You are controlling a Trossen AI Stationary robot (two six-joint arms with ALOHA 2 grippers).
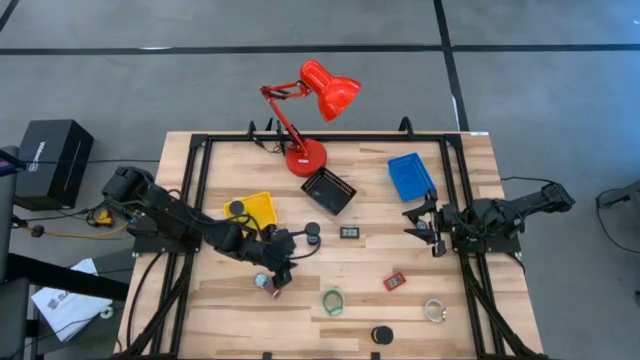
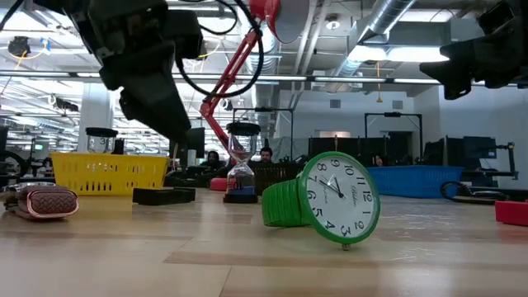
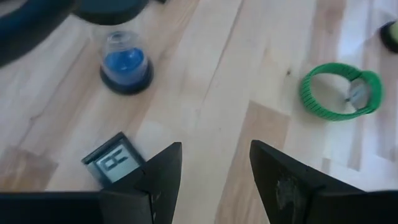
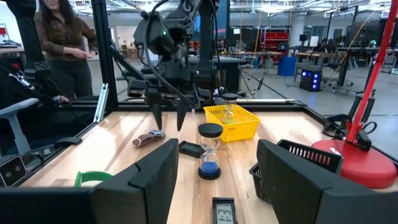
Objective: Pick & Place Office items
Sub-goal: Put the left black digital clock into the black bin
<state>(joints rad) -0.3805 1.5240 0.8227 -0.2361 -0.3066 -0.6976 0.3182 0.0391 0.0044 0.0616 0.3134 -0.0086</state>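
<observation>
Yellow tray (image 1: pixel 262 207) — black-capped glass item (image 1: pixel 237 209) inside

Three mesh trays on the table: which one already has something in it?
The yellow tray, nearest the left arm: a black-capped hourglass stands at its corner. The black tray beside the lamp base and the blue tray by the right arm look empty.
</observation>
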